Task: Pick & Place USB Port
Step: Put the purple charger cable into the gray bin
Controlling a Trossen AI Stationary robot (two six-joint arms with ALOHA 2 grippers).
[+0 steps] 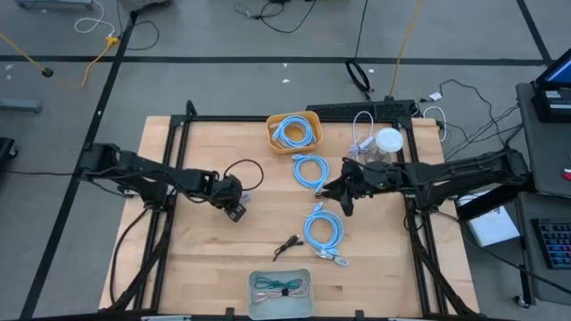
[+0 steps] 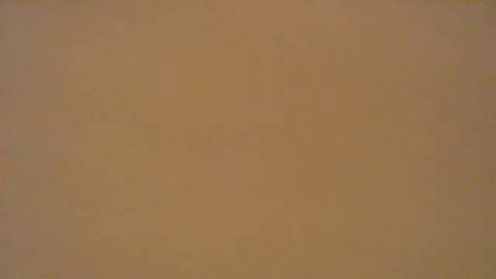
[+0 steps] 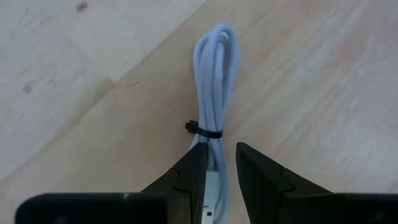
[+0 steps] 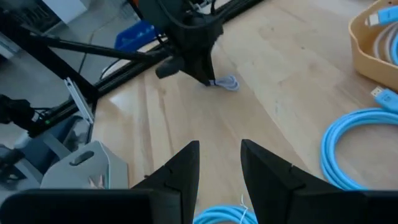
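Observation:
My left gripper (image 1: 236,209) stands left of the table's middle, pointing steeply down and part open around a white USB cable (image 3: 214,81), a bundle tied with a black zip tie (image 3: 204,131). From the right wrist view that gripper (image 4: 208,78) shows low over the wood, with the cable (image 4: 227,83) sticking out below it. My right gripper (image 4: 217,168) hangs open above the table's right half, over blue cable coils (image 1: 310,169), with nothing between its fingers. The low view shows only a blank brown field. My left gripper has its two fingers apart on either side of the white bundle, at the end just behind the zip tie (image 3: 214,180). The fingers come from above, slanting, and lie along the bundle. The looped end (image 3: 217,37) points away, close over the wood; whether it touches I cannot tell.
A yellow bowl (image 1: 294,132) with a blue cable stands at the far middle. Another blue coil (image 1: 323,229) and a white plug (image 1: 332,259) lie right of centre. A grey tray (image 1: 280,287) with cables sits at the near edge. A small black piece (image 1: 287,245) lies nearby.

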